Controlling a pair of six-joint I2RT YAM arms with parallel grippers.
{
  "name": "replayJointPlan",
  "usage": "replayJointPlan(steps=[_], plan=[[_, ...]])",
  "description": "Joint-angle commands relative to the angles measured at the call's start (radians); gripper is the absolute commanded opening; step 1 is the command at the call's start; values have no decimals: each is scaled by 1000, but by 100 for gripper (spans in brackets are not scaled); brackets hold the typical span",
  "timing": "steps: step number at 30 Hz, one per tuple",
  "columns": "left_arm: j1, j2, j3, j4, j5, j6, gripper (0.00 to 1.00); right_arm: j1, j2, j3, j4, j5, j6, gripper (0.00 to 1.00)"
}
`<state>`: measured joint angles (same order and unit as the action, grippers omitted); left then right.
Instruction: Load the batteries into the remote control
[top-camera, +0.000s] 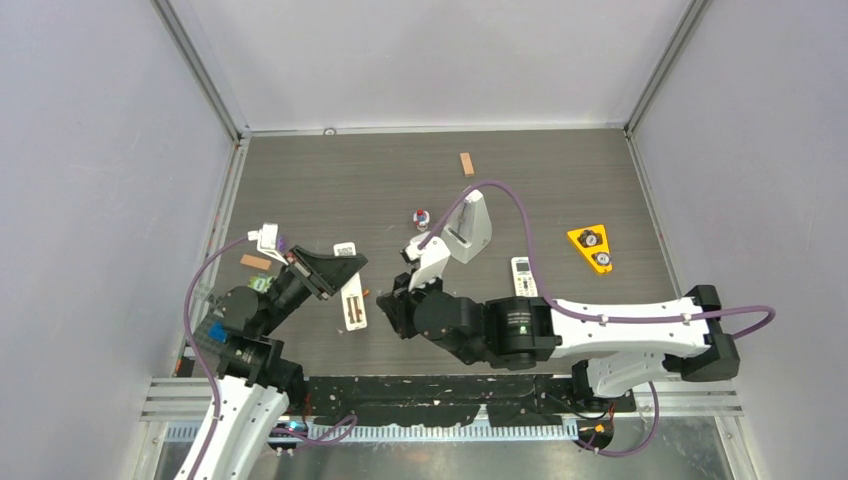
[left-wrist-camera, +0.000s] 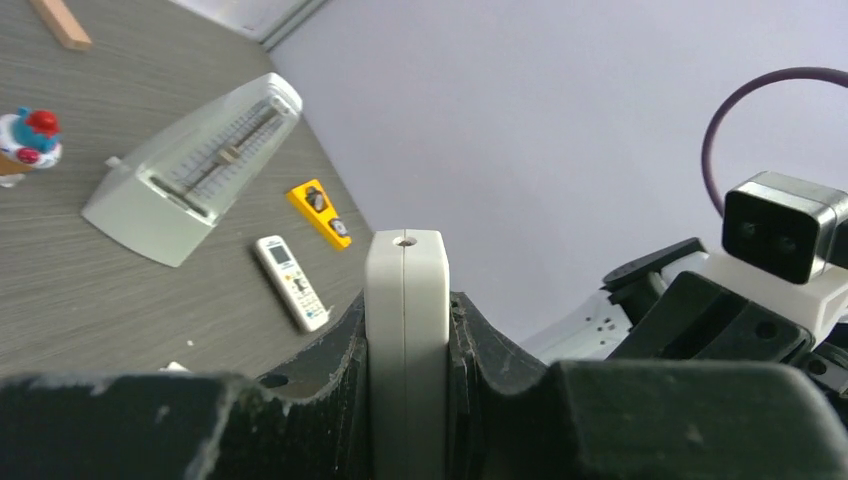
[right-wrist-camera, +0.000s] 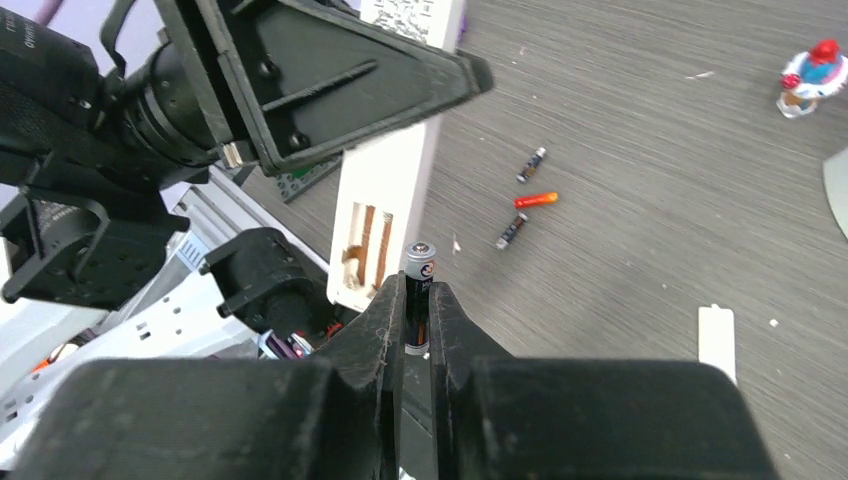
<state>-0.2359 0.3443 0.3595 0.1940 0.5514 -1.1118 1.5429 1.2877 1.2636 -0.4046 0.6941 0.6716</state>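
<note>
My left gripper (left-wrist-camera: 405, 312) is shut on the remote control (left-wrist-camera: 404, 275), a long white bar gripped by its side edges. In the right wrist view the remote control (right-wrist-camera: 392, 190) hangs tilted with its open battery bay (right-wrist-camera: 367, 243) near the lower end. My right gripper (right-wrist-camera: 418, 292) is shut on one battery (right-wrist-camera: 420, 262), upright, just right of that bay. Three more batteries (right-wrist-camera: 533, 200) lie loose on the table. The small white cover (right-wrist-camera: 717, 340) lies flat to the right. From above, the left gripper (top-camera: 343, 272) and right gripper (top-camera: 388, 303) are close together.
A grey metronome (top-camera: 470, 228) stands behind the right arm, with a short white buttoned remote (top-camera: 523, 277) and a yellow wedge (top-camera: 592, 248) to its right. A small toy (top-camera: 421, 217) and wooden blocks (top-camera: 466, 163) lie farther back. Walls enclose the table.
</note>
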Motion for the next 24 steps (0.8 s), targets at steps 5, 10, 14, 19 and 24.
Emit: replayJointPlan(steps=[5, 10, 14, 19, 24], plan=[[-1, 3, -7, 157, -3, -172, 0, 5, 66, 94, 171, -39, -90, 10], [-1, 0, -1, 41, -50, -169, 0, 4, 88, 115, 123, -32, -69, 10], [-2, 74, 22, -149, -160, -56, 0, -1, 35, 43, 64, -15, -16, 10], [-72, 328, 21, -234, -368, 5, 0, -6, -36, -95, -13, 0, 117, 10], [-288, 627, 147, -264, -643, -11, 0, -7, -39, -134, -100, 27, 199, 10]])
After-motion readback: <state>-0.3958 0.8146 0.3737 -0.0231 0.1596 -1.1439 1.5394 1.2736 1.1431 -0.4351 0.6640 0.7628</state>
